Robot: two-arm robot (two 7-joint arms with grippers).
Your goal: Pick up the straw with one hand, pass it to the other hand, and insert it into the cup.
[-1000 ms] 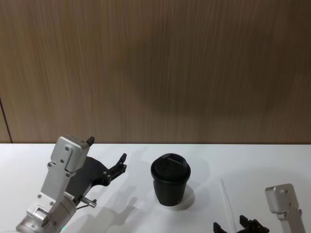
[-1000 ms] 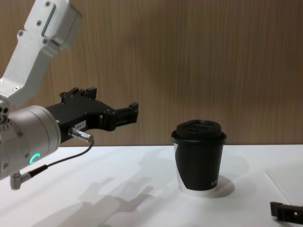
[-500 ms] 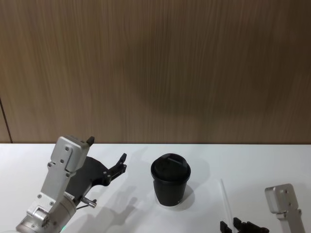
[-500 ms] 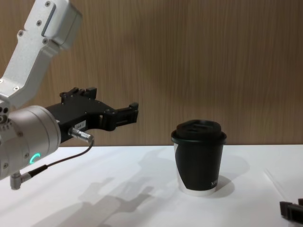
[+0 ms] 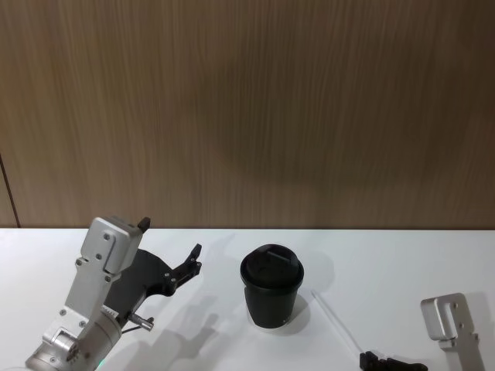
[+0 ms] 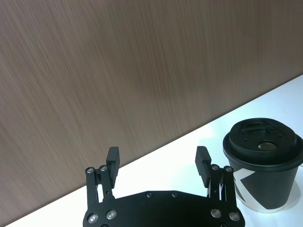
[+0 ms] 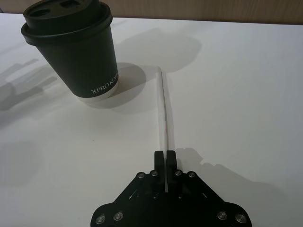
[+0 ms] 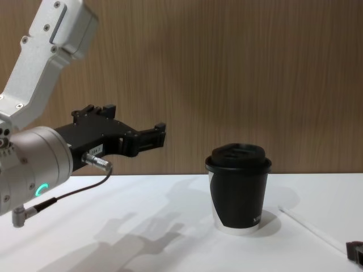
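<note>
The black lidded cup (image 5: 271,297) (image 8: 238,192) stands upright on the white table, in the middle. My right gripper (image 7: 165,158) (image 5: 373,359) (image 8: 356,252) is shut on one end of the thin white straw (image 7: 163,109) (image 5: 336,323) (image 8: 312,228). The straw lies low over the table, and its free end points toward the cup's base on the right side, a short way from it. My left gripper (image 6: 157,161) (image 5: 172,238) (image 8: 136,118) hovers open to the left of the cup (image 6: 262,175), above the table, with nothing between its fingers.
The white table (image 5: 402,263) runs back to a brown wood-panel wall (image 5: 247,116). A dark cable (image 8: 68,192) hangs from my left wrist. Shadows of the left arm fall on the table left of the cup.
The right gripper has shut on the straw. The straw's free end has swung left toward the cup. The left arm has not moved.
</note>
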